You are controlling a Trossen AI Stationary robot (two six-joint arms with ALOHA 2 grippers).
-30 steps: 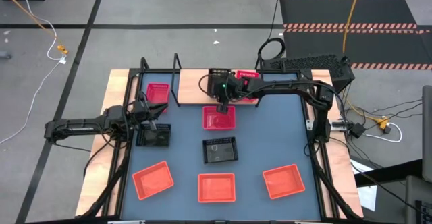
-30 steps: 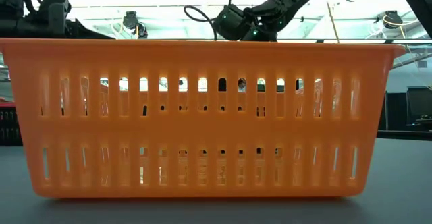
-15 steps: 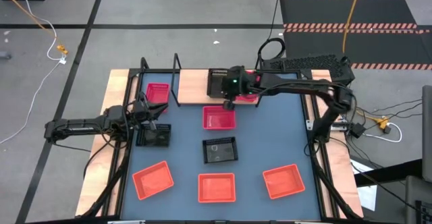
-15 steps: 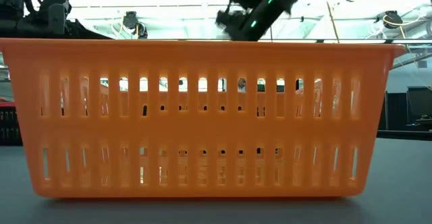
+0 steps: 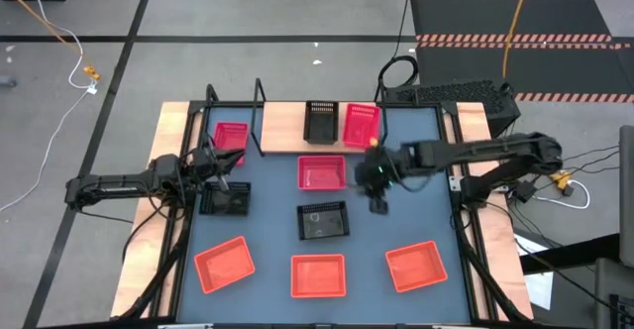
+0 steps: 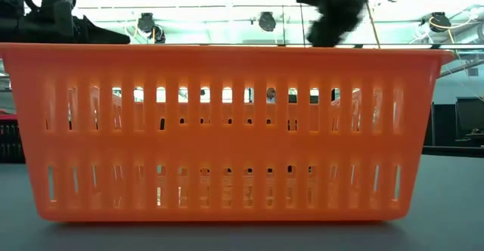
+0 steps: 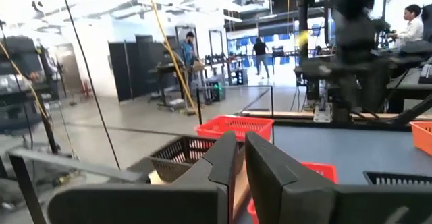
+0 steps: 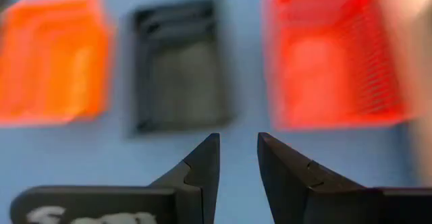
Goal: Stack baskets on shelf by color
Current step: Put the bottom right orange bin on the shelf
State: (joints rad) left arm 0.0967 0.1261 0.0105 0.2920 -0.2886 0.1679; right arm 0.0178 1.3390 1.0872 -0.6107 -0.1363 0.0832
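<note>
On the wooden shelf (image 5: 282, 121) at the table's far edge stand a black basket (image 5: 320, 121) and a pink basket (image 5: 362, 124) side by side. Two pink baskets (image 5: 322, 172) and two black baskets (image 5: 324, 220) (image 5: 226, 201) sit on the tabletop, with three orange baskets (image 5: 224, 263) (image 5: 318, 274) (image 5: 415, 266) along the near edge. My right gripper (image 5: 379, 204) (image 8: 235, 150) hovers open over bare table, right of the nearer tabletop pink basket. My left gripper (image 5: 222, 179) (image 7: 241, 153) is shut, held level just above the left black basket.
The shelf's black wire frame (image 5: 260, 96) rises at its left part. The nearest orange basket (image 6: 227, 130) fills the low view and hides the table behind it. Bare blue-grey tabletop (image 5: 411, 205) lies around my right gripper. People stand in the room beyond (image 7: 260, 48).
My right gripper has drawn back from the shelf by the black basket and swung quickly toward the table's near and right side, past the nearer tabletop pink basket. The black basket stays on the shelf beside the pink one.
</note>
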